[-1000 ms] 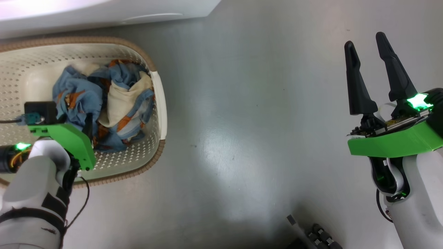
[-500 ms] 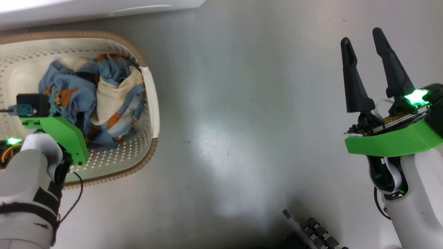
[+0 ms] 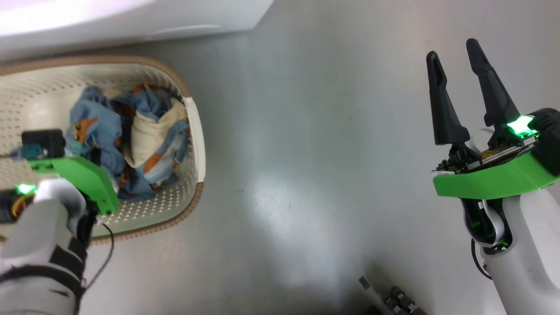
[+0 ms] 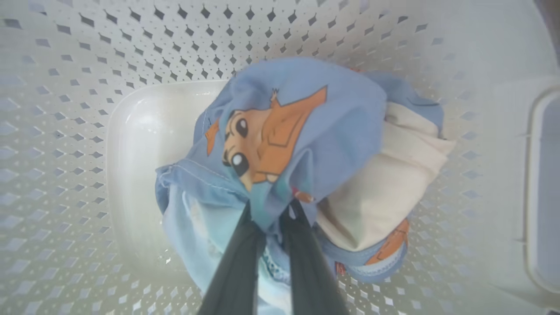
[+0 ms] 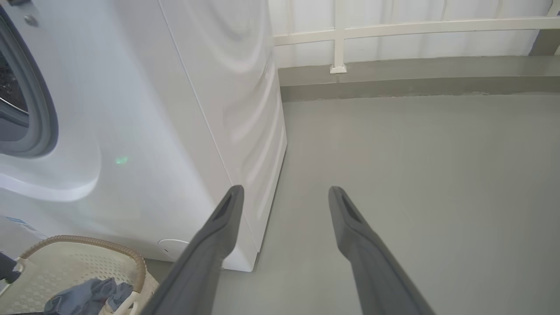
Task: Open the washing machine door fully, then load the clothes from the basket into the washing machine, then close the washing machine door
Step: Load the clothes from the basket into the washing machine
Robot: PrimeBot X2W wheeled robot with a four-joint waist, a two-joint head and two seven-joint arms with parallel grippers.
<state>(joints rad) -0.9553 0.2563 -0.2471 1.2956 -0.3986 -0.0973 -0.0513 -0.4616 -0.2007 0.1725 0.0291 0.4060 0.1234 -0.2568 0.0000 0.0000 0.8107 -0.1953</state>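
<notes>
The cream basket (image 3: 194, 131) stands on the floor at the left, with the clothes (image 3: 148, 131) bundled inside. My left arm's green wrist mount (image 3: 78, 177) hangs over them. In the left wrist view my left gripper (image 4: 272, 215) is shut on a fold of light blue clothes (image 4: 332, 127) printed with an orange cartoon animal, above the perforated basket wall (image 4: 87, 48). My right gripper (image 3: 455, 61) stands open over bare floor at the right, holding nothing. The white washing machine (image 5: 175, 109) shows its grey seal (image 5: 41, 113) at the upper left of the right wrist view. The washing machine door is out of view.
The washing machine's white front (image 3: 131, 17) runs along the top, just behind the basket. Grey floor (image 3: 306, 153) spreads between the basket and my right arm. A low kerb and white railing (image 5: 393, 30) close off the far side. Part of my base (image 3: 393, 302) shows at the bottom.
My left gripper's fingers have closed on the blue fabric in the basket. The head camera has shifted a little. The right arm has kept its place, still open.
</notes>
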